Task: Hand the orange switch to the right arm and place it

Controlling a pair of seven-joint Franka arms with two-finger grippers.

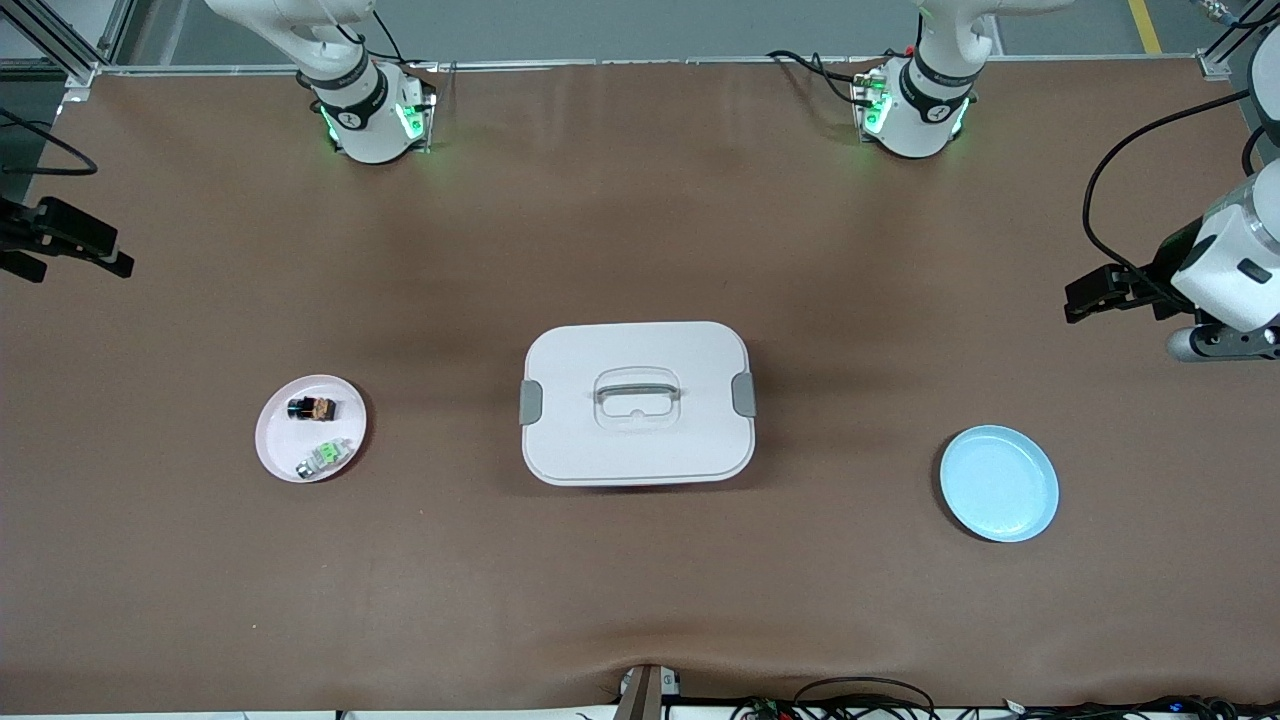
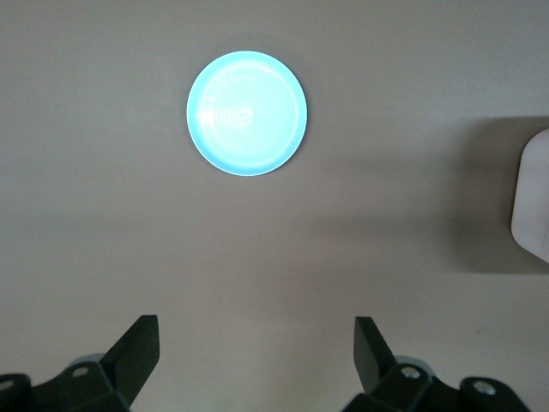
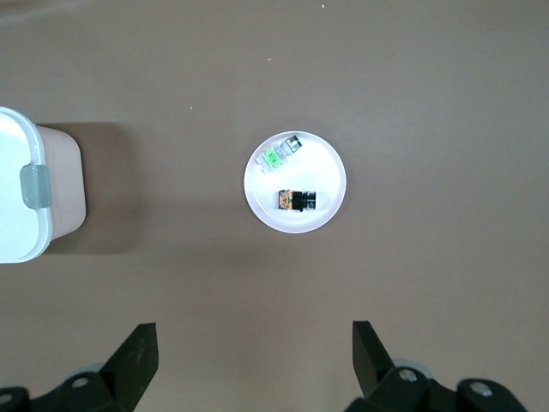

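The brown table (image 1: 640,600) carries, in its middle, a white lidded box (image 1: 637,403) with grey side clips. Toward the left arm's end lies a bare blue plate (image 1: 999,483); toward the right arm's end lies a pink plate (image 1: 311,428).

On that pink plate sit two small parts. The orange switch (image 1: 311,408) lies on its side, its long axis running roughly along the table's length, with the orange-brown face toward the box as far as the front view lets me judge. Just beside it, nearer the front camera, is a green-and-silver part (image 1: 326,458), apart from the switch.

The right gripper (image 1: 60,240) hangs high over the table edge at its own end, fingers (image 3: 137,356) spread wide and holding nothing; in the right wrist view the pink plate and switch (image 3: 297,201) lie straight ahead of it and below. The left gripper (image 1: 1100,292) hangs over the table at its own end, fingers (image 2: 137,352) likewise apart and empty, with the blue plate (image 2: 247,113) ahead of it and the box between it and the switch.

So the switch lies far closer to the right gripper than to the left one. The left arm would have to reach across the box to get it.
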